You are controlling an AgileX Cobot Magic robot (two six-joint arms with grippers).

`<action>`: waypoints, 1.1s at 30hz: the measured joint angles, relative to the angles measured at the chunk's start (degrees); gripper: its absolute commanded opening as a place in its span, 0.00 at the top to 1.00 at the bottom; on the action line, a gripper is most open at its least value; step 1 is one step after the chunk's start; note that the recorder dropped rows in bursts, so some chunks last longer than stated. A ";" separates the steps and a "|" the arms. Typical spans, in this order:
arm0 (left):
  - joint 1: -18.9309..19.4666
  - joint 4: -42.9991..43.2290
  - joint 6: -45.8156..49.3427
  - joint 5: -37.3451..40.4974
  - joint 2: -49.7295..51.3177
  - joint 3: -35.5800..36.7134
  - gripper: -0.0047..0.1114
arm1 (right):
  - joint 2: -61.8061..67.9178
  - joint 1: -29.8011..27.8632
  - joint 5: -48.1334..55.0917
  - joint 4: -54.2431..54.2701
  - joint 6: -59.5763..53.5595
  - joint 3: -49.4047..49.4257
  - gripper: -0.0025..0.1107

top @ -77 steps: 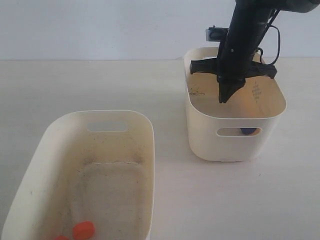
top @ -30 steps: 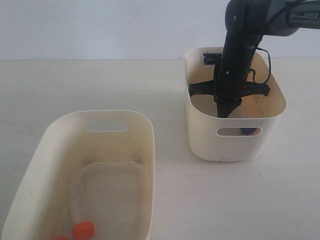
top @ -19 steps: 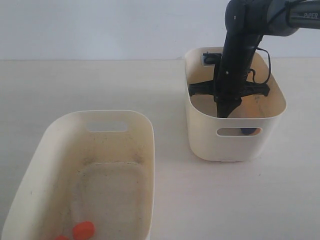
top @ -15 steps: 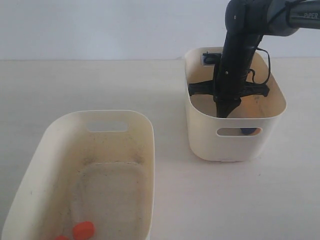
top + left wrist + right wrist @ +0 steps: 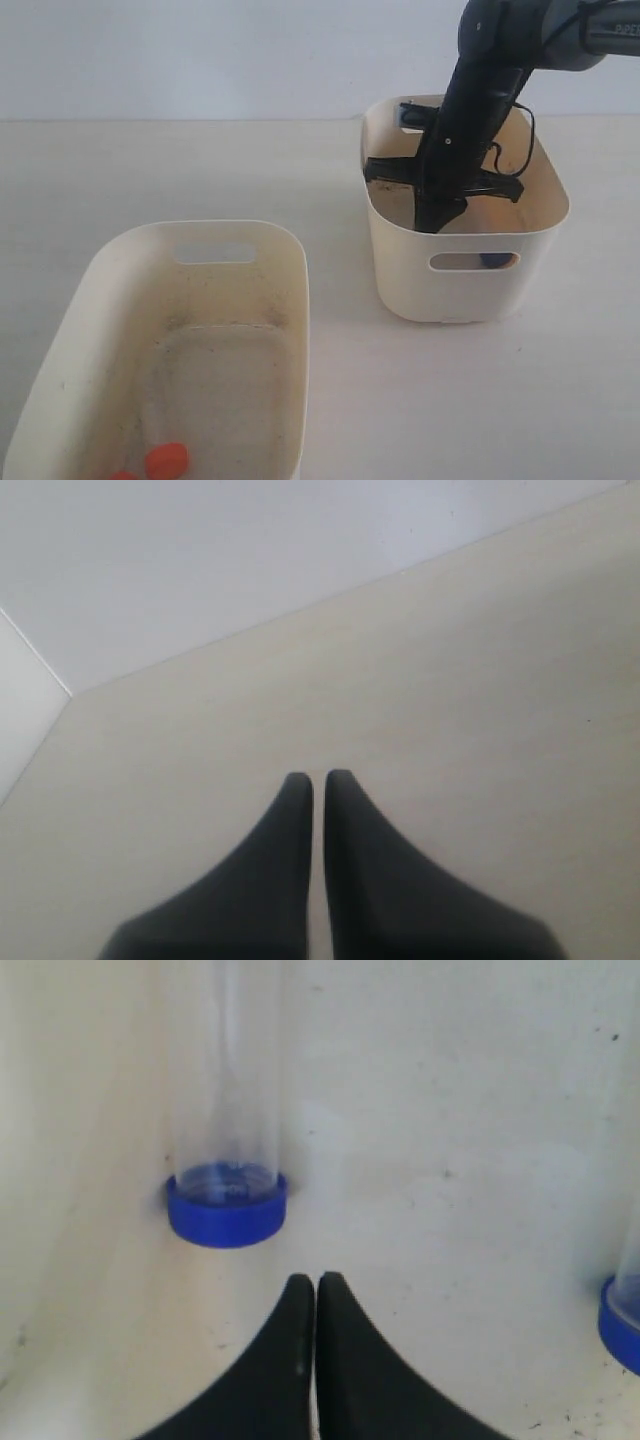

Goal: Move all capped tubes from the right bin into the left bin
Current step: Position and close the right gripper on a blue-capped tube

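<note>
My right gripper (image 5: 437, 225) reaches down inside the right bin (image 5: 462, 290), shut with nothing between its fingers (image 5: 316, 1280). Just beyond its tips a clear tube with a dark blue cap (image 5: 226, 1205) lies on the bin's floor, apart from the fingers. A second blue cap (image 5: 625, 1325) shows at the edge of the right wrist view. In the exterior view a bit of blue (image 5: 493, 261) shows through the bin's handle cutout. The left bin (image 5: 120, 300) holds an orange-red capped tube (image 5: 166, 461) at its near end. My left gripper (image 5: 318, 777) is shut over bare table.
The pale tabletop (image 5: 200, 170) lies between and around the two bins. A white wall (image 5: 200, 50) runs along the back. The black cross-piece of the right arm (image 5: 395, 172) sits at the right bin's rim level.
The right gripper has leaned and shifted left inside the right bin, and the bin itself has slid slightly left. It has stayed shut. The left bin is unchanged.
</note>
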 measured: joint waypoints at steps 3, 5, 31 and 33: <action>0.00 0.00 0.00 0.00 0.00 0.00 0.92 | 0.00 0.00 -1.08 0.93 -0.37 0.00 0.98; 0.00 0.00 0.00 0.00 0.00 0.00 0.92 | 0.00 -0.04 -1.86 2.11 -0.48 0.00 0.98; 0.00 0.00 0.00 0.00 0.00 0.00 0.92 | 1.21 -0.47 -6.29 1.28 -3.01 0.00 0.98; 0.00 0.00 0.00 0.00 0.00 0.00 0.92 | 1.63 -0.47 -6.29 1.40 -3.17 0.00 0.97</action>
